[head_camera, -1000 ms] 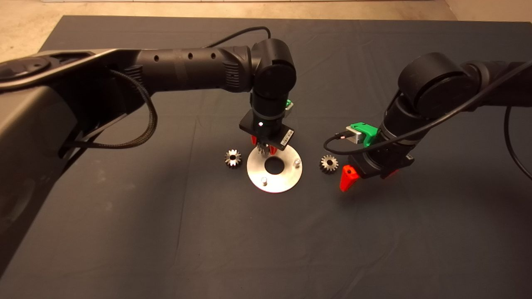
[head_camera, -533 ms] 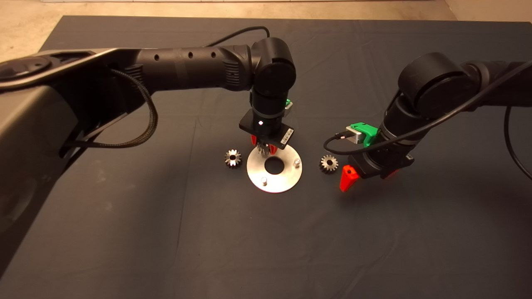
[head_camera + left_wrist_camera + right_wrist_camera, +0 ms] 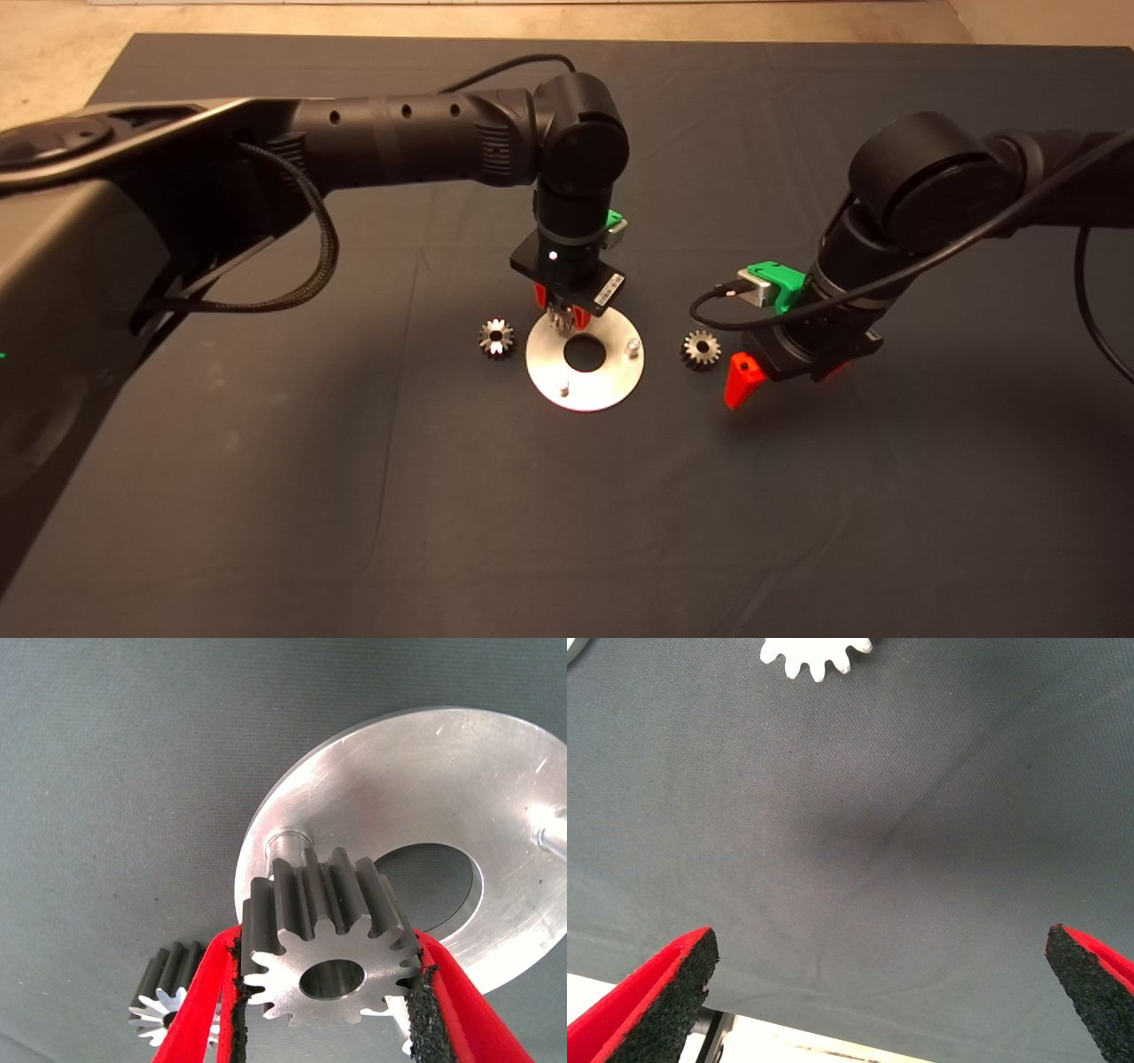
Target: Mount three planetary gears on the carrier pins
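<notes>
In the head view the left gripper [image 3: 560, 316] hangs over the far edge of the round silver disc [image 3: 602, 385], which lies in the middle of the dark mat [image 3: 567, 514]. Its two red fingers [image 3: 205, 1010] are closed on one planetary gear [image 3: 326, 948], with the black pads pressing the toothed rim from both sides. In the left wrist view this gear is held just in front of a carrier pin [image 3: 285, 843], which stands on the disc near its rim; I cannot tell if the gear touches the pin. Two other pins stand free on the disc, one at the lower left part [image 3: 563, 386] and one at the right part [image 3: 633, 345], on either side of the centre hole [image 3: 584, 354]. A second gear [image 3: 496, 338] lies on the mat just left of the disc. A third gear [image 3: 701, 349] lies on the mat to the right of the disc, and the right gripper [image 3: 780, 377] waits just beside it, to its right. In the right wrist view its fingers [image 3: 656, 997] are spread wide apart, with nothing between them but the mat.
</notes>
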Robot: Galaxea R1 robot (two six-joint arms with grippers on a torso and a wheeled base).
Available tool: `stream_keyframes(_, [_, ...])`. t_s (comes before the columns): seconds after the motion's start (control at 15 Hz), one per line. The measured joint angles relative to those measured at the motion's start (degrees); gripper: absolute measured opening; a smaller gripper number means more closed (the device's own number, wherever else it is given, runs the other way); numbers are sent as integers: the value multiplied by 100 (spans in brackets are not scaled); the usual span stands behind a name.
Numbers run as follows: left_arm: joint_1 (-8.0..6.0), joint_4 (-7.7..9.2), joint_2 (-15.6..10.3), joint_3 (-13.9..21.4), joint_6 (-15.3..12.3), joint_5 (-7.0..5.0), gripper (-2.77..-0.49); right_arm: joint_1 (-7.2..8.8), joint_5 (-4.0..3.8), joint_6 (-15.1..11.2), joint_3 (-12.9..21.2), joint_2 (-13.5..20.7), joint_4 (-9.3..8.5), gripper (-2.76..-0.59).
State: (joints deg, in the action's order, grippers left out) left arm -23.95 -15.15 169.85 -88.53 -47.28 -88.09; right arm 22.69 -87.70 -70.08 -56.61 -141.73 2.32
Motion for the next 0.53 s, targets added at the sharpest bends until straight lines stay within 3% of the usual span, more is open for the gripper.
stream_keyframes(0.33, [-19,79,18,-140,183,9,-233,0,0,0,2,2,0,-60])
stream_keyframes(0.4, [-35,26,19,-202,281,17,-233,0,0,0,2,0,0,-60])
stream_keyframes(0.47, [-25,-8,13,-309,334,113,-234,-1,0,0,4,0,0,-60])
stream_keyframes(0.53, [-33,-13,13,-330,422,125,-234,-1,-1,0,4,13,0,-60])
